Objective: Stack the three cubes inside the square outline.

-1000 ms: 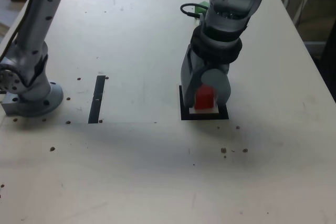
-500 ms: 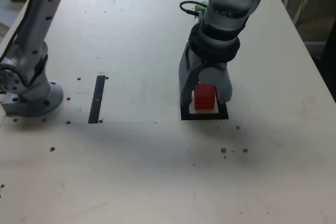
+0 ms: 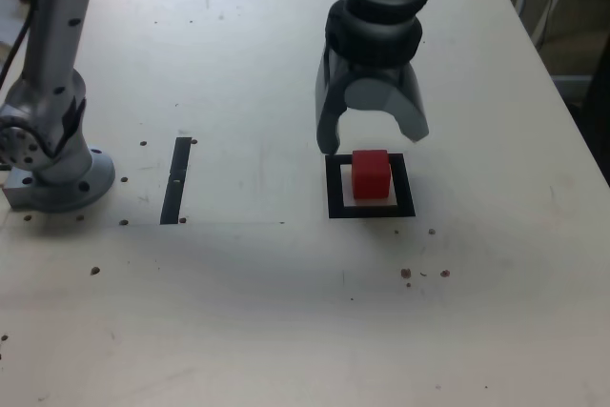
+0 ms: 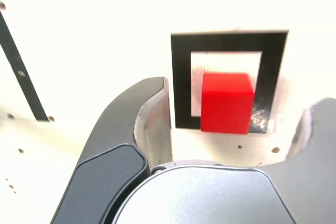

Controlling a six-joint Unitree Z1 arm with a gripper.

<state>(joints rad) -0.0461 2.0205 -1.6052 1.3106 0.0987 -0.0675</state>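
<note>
My gripper [image 3: 372, 140] hangs open above the red cube [image 3: 371, 173], which sits free inside the square outline [image 3: 333, 188]; I should lift clear without nudging it.

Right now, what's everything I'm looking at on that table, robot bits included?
red cube: one, red, inside the square outline, free of the jaws.
square outline: one, black frame with a pale middle, on the table toward the exterior view's right.
black strip: one, thin, toward the exterior view's left.
table: one, pale, speckled with small dark marks.
arm base: one, grey, at the exterior view's left edge.
gripper: one, grey, jaws open, raised behind the cube.
</note>
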